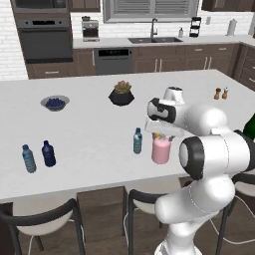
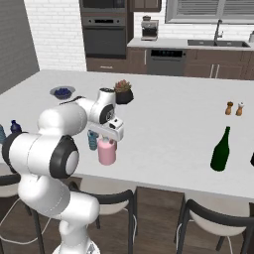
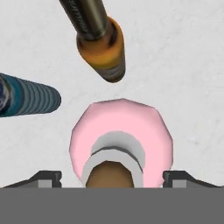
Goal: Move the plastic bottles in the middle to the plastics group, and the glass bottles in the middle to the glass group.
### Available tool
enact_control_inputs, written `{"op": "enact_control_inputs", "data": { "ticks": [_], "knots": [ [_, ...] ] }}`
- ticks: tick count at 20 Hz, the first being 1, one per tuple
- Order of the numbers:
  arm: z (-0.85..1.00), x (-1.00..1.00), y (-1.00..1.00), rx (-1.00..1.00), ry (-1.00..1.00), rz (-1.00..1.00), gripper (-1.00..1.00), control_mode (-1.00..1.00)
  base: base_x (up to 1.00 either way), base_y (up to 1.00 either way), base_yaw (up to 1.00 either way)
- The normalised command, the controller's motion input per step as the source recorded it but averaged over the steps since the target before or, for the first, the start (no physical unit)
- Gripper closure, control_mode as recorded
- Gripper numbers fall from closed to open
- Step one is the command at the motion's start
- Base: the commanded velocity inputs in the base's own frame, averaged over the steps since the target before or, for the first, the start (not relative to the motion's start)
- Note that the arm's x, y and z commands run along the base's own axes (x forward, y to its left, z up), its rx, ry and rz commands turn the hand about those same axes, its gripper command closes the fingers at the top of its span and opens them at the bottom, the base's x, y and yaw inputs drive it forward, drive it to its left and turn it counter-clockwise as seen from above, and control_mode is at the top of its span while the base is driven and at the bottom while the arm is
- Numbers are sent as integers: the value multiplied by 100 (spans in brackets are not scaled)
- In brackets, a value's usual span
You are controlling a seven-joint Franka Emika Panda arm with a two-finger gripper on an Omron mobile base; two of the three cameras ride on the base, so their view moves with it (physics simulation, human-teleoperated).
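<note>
**Gripper straddling pink bottle, jaws spread**

Gripper point(image 3: 112, 177) sits over the pink bottle point(image 3: 124, 127), one fingertip point(image 3: 46, 177) on each side of the body. Jaws are spread wide; contact with the bottle sides looks absent, but the hand view cuts the tips off, so not certain. Bottle stands upright on the white island counter point(image 1: 89, 124) near the front edge, pale collar and brownish top pointing up at the hand.

Just beside it: the pale-blue ribbed water bottle point(image 1: 138, 141), upright, apart from the pink one. In the hand view the amber beer bottle point(image 3: 101, 43) stands just beyond the pink bottle, not touching.

Well off to the left side near the front edge: dark navy bottle point(image 1: 48, 153) and teal-blue bottle point(image 1: 29, 159), a close pair. Well off to the right: tall dark green bottle point(image 2: 221, 150).

Farther back: blueberry bowl point(image 1: 55, 103), potted succulent point(image 1: 122, 93), two shakers point(image 1: 221, 93).
</note>
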Motion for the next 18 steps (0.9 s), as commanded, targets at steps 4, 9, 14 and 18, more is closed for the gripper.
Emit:
{"op": "enact_control_inputs", "data": {
  "ticks": [4,9,14,18],
  "knots": [
    [-20,8,0,-5,-6,0,100,-100,0,0,0],
    [-16,-11,0,-2,-7,0,100,-100,0,0,0],
    [-4,-38,-8,0,-7,1,100,-100,0,0,0],
    [17,-55,-17,0,-3,0,100,-100,0,0,0]
  ]
}}
